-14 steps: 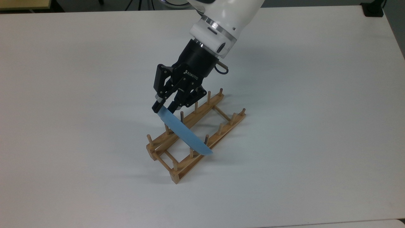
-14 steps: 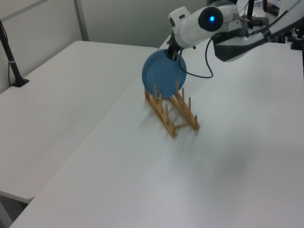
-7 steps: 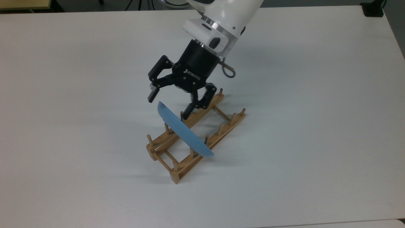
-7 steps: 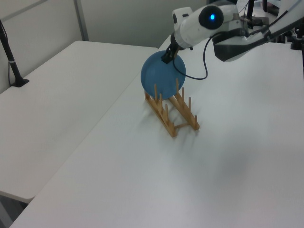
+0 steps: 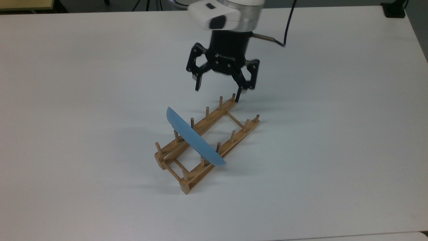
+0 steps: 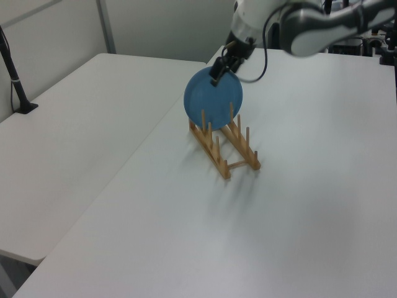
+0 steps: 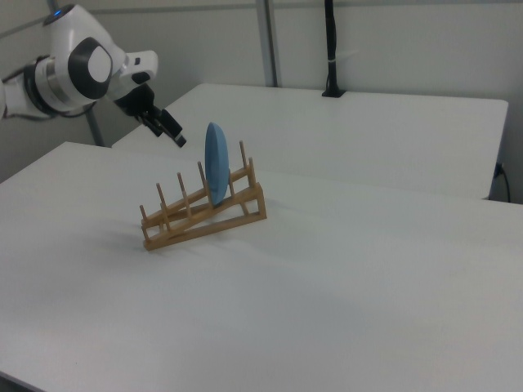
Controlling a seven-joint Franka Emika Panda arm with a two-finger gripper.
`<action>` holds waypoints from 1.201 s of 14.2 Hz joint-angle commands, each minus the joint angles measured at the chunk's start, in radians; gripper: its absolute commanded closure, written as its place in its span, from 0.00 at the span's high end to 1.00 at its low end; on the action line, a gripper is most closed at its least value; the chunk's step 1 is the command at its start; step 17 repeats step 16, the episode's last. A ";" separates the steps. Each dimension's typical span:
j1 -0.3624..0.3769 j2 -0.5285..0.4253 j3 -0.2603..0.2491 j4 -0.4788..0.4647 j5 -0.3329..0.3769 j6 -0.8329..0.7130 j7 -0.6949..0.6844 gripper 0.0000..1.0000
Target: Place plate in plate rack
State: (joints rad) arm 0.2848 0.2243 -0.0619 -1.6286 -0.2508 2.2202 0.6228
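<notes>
From the top view I am seeing the plate [image 5: 195,138] standing on edge in the rack [image 5: 207,144], slotted between pegs toward the rack's lower-left half and crossing both rails, so I am judging the placing itself as done. The tool [image 5: 219,89] is hanging above the desk [image 5: 83,83] near the rack's far end, its fingers spread wide and gripping nothing, well clear of the plate; what I am reckoning is left is only to pull the arm away. In the left view the plate [image 6: 213,99] is showing its round, plain blue face, leaning a little against the pegs of the rack [image 6: 224,147], with the tool [image 6: 221,67] hovering just past its upper rim. In the right view I am looking at the plate [image 7: 215,163] nearly edge-on, thin and light blue, sitting upright with a slight tilt in the rack [image 7: 204,211], while the tool [image 7: 166,124] is staying apart from it, to the right view's left.
</notes>
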 commanded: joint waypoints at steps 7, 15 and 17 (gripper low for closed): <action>-0.211 -0.160 0.039 -0.011 0.277 -0.493 -0.390 1.00; -0.246 -0.180 0.039 -0.020 0.274 -0.531 -0.540 1.00; -0.246 -0.178 0.039 -0.019 0.274 -0.531 -0.540 1.00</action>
